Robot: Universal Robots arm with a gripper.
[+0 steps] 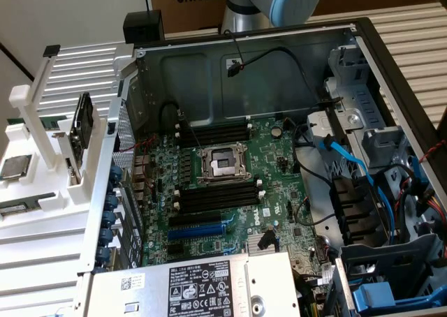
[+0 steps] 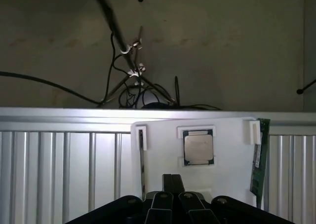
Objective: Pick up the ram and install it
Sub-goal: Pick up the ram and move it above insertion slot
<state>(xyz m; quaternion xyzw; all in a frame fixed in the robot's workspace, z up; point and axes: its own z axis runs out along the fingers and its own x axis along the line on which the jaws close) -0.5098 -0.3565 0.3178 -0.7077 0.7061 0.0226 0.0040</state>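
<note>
My tool [image 2: 171,182] is clenched on nothing, facing the white holder [image 2: 158,160]. The ram [image 2: 260,157] stands on edge, clipped at the holder's edge, probably so its flat sides stay reachable.

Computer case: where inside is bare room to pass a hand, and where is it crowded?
Free: the metal panel between the upper memory slots and the case's far rim. Crowded: the exterior view's right, where cables tangle beside the drive cage.
</note>
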